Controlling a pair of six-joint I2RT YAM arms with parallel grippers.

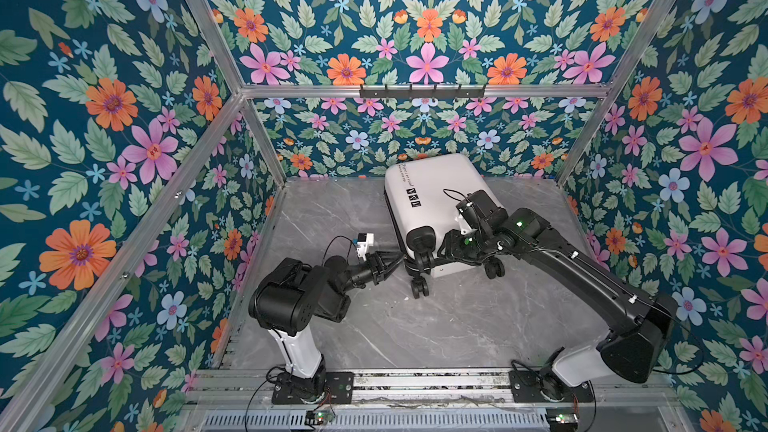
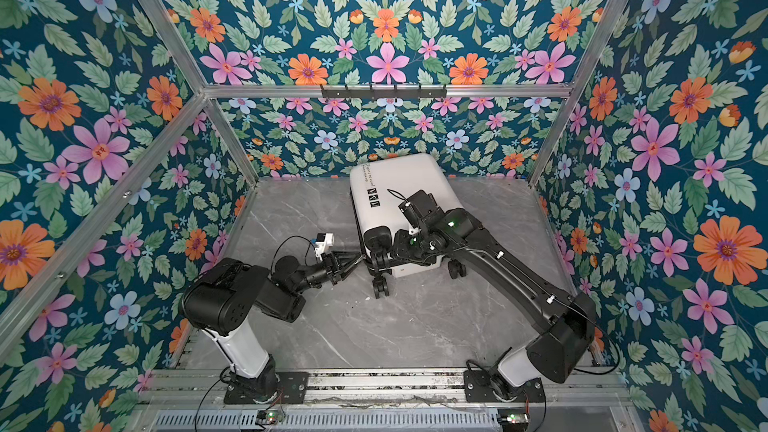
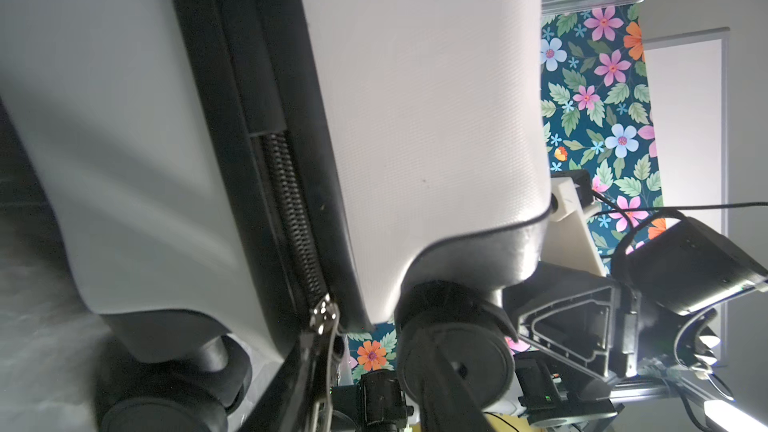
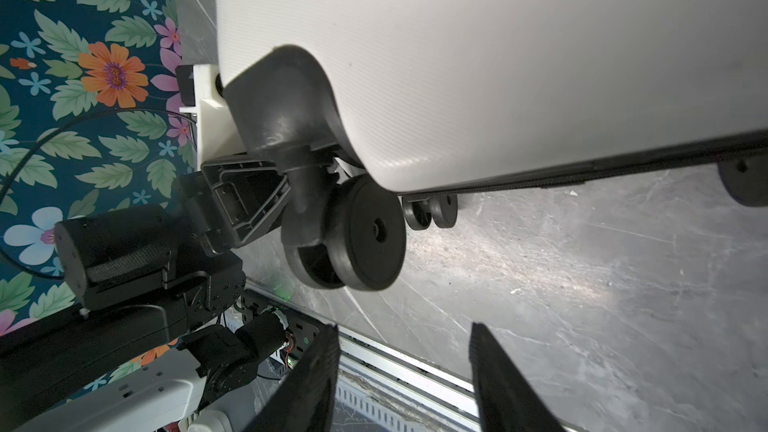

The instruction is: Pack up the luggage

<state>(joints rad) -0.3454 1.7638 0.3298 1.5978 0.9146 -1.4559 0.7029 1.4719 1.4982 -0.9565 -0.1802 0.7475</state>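
Luggage (image 1: 436, 193) lying at twelve o'clock, left end effector (image 1: 399, 263) gaping beside zipper pull (image 3: 324, 317) (nothing clamped), right end effector (image 4: 403, 328) hovering spread, empty.

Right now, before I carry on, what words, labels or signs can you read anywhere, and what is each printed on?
Two lines of small black print on the white luggage shell: too small and blurred to read.
Three small black icon squares beside that print on the shell: symbols not legible.
Nothing else in any view carries readable text.
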